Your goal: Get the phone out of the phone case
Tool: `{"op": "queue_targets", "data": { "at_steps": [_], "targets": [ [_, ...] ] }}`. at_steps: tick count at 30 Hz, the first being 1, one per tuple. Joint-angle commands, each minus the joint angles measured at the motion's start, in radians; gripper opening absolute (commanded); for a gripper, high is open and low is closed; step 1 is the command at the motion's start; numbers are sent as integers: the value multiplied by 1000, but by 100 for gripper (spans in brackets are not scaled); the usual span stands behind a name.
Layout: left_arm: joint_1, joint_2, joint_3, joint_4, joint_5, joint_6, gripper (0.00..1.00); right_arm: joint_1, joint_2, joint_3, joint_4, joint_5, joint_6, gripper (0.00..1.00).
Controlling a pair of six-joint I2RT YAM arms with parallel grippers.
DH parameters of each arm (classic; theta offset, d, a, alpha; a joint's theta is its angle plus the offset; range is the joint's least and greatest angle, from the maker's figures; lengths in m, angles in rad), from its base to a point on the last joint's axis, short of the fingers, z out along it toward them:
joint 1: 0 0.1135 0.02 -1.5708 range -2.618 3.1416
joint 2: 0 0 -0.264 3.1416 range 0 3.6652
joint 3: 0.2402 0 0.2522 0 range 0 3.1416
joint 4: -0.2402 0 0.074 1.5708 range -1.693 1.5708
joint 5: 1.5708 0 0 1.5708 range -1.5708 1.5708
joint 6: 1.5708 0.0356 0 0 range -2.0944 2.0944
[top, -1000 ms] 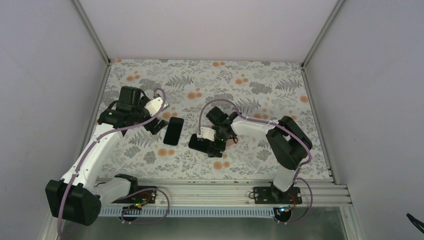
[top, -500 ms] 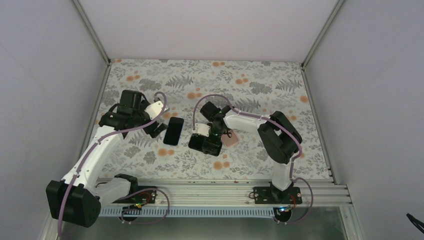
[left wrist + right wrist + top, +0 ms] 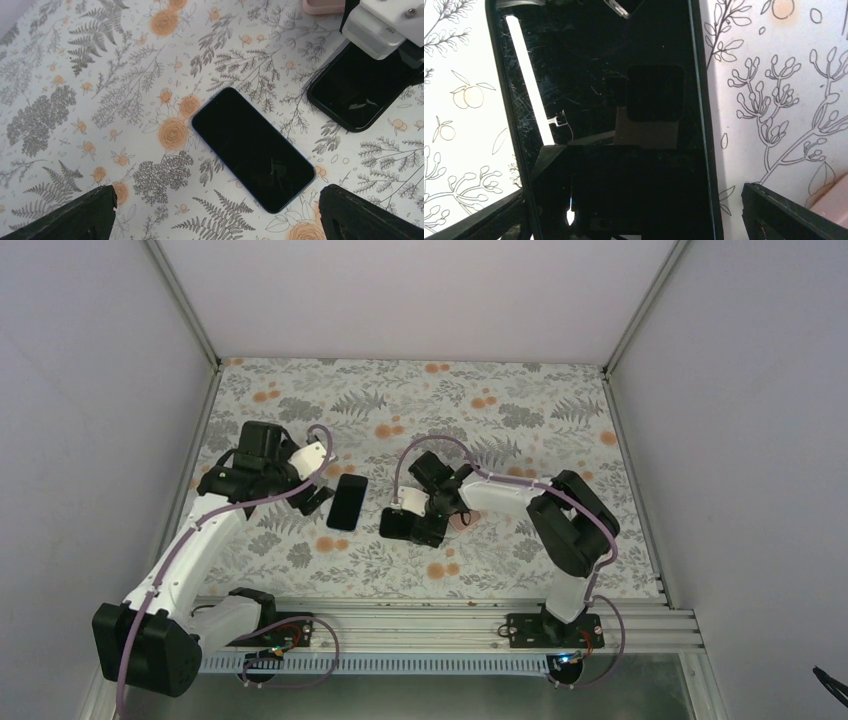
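Right tool has shifted slightly over the glossy black phone in its dark case, jaws wide, straddling it on the floral bench. Left tool hangs wide above a bare phone, black too, lying flat nearby.

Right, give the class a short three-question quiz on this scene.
1. True or false: the left gripper holds the bare phone.
2. Which gripper is above the cased phone? A left, B right.
3. Fill in: the object beside the cased phone is ____ in colour.
Key: 1 false; 2 B, the right gripper; 3 pink.
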Motion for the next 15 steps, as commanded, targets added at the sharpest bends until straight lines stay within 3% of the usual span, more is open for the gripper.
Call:
{"op": "queue_targets", "data": {
  "at_steps": [1,7,15],
  "targets": [
    [5,8,72,0,53,-12,100,11,40,-108,-21,120,40,100],
    [5,58,112,-34,163,-11,100,29,23,-145,6,131,4,92],
    [3,182,238,-195,391,39,100,28,23,-107,-7,77,-11,73]
  ]
}}
